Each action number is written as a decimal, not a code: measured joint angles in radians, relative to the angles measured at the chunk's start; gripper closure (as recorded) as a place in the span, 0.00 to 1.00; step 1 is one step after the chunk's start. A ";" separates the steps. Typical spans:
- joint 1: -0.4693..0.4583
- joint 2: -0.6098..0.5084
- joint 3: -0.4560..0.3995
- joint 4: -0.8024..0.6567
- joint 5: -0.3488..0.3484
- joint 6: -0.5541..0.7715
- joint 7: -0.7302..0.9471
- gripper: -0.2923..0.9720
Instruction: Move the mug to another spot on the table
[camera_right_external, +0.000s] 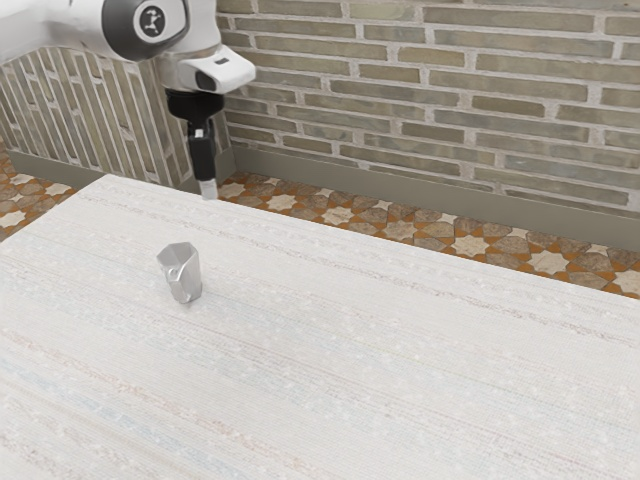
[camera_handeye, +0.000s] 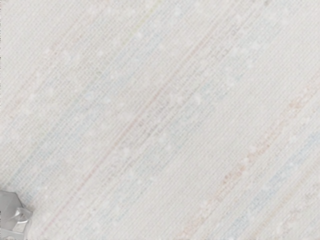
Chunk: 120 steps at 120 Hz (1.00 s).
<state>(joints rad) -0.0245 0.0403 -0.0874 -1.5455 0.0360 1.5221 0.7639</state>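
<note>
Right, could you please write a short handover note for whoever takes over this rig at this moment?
Gripper: in the air over the table's far edge, apart from the mug, carrying nothing.
Mug: silver-grey, upright on the table, nearer the exterior camera than the gripper.
Done: the mug is not yet grasped.
Left: come down to the mug, grasp it, lift it, and set it on another spot on the table.

Arm (camera_right_external: 60, 30): glossy white shell w/ a round grey joint cap (camera_right_external: 150, 22), small dark mark at its ctr. White wrist housing (camera_right_external: 215, 68) w/ dark slot. Gripper (camera_right_external: 207, 188): black, slim, pale grey at the tip.
</note>
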 joint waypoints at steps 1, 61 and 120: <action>0.001 0.000 0.000 0.000 0.000 0.000 0.000 0.23; 0.000 -0.042 0.006 -0.049 0.010 -0.002 0.053 0.23; 0.133 -0.173 0.006 -0.446 0.187 0.225 0.817 0.23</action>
<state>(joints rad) 0.1083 -0.1323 -0.0811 -1.9913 0.2231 1.7469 1.5810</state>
